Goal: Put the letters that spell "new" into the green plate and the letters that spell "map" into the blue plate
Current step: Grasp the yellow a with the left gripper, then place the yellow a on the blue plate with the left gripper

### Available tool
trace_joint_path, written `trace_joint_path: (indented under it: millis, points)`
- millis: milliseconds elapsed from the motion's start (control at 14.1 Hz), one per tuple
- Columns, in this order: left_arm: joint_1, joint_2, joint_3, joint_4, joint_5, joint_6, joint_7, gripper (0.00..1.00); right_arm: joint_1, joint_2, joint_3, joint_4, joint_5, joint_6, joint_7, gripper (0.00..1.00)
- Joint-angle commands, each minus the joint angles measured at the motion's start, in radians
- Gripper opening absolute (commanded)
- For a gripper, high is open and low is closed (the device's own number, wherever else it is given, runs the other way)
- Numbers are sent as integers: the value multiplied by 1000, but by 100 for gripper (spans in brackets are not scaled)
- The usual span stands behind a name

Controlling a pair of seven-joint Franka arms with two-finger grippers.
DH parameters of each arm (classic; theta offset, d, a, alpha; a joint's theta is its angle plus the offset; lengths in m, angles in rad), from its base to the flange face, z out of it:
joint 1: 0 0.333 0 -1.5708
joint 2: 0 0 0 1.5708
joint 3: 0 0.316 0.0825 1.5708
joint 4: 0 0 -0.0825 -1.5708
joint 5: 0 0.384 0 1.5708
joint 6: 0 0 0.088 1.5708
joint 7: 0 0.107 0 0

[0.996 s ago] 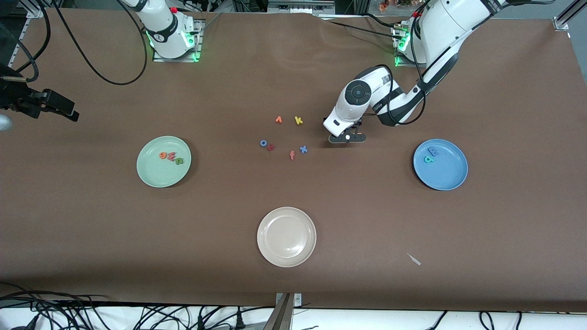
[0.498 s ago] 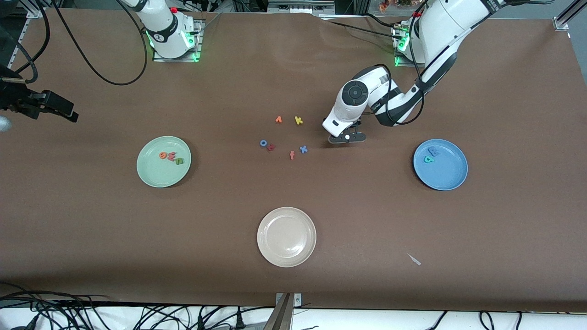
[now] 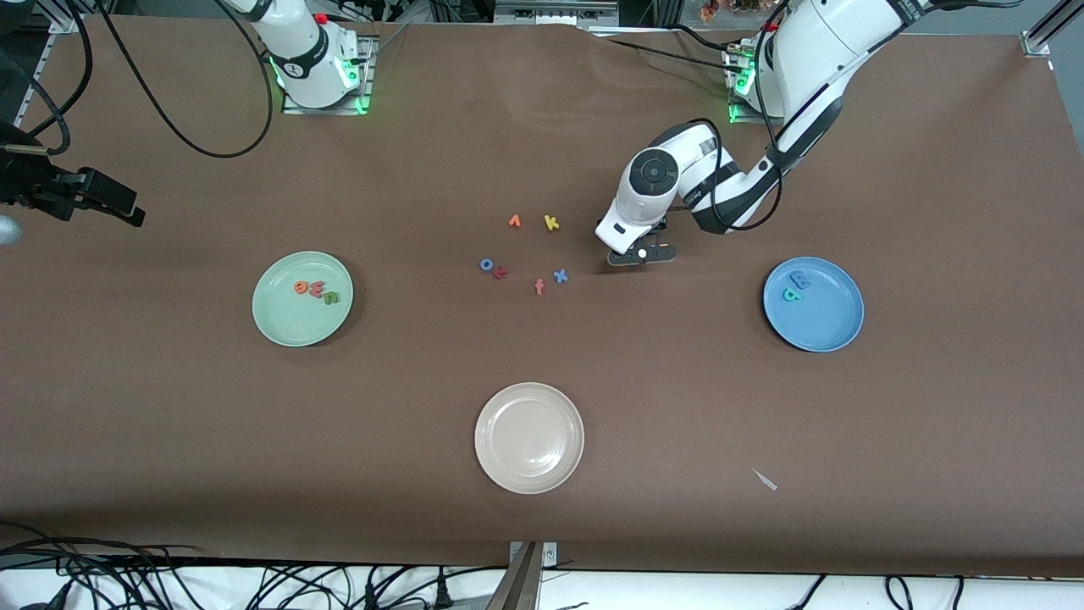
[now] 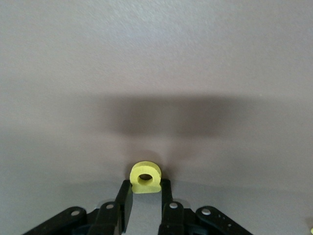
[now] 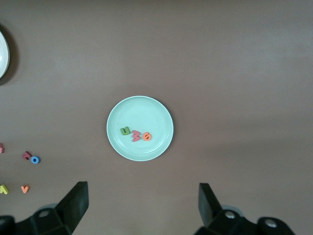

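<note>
A brown bench (image 3: 542,525) holds three plates and scattered foam letters. The left claw (image 4: 145,198) sits low at the bench, between the loose letters at the middle and the blue plate (image 3: 834,326), pinched tight on the yellow "p" (image 4: 145,177). The blue plate, toward the left arm's end, holds the blue "m" (image 3: 799,279) and teal "a" (image 3: 793,294). The green plate (image 3: 284,326), toward the right arm's end, holds the orange "e" (image 3: 301,287), red "w" (image 3: 317,290) and green "n" (image 3: 331,297) in a row. The right claw (image 5: 143,203) waits high over the bench, spread wide and holding nothing, looking down on the green plate. A cream plate (image 3: 529,438) lies nearest the camera. Spare letters cluster mid-bench, among them a yellow "y" (image 3: 551,223).
</note>
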Motion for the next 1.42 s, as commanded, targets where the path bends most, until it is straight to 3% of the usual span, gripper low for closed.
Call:
trace_joint_path:
  millis: [0,854,1138,1352]
  points:
    - [-3,1,6,82,40,-138,-2,7,-8,13,1,33,9,-20,-12,100]
    - [155,-2,4,310,-27,-553,470,3,-7,14,3,33,7,-25,-8,100]
    - [302,-4,7,311,-3,-593,702,3,-1,14,7,33,9,-53,-10,100]
    - [425,-4,7,317,45,-596,900,3,4,5,53,30,1,-103,7,100]
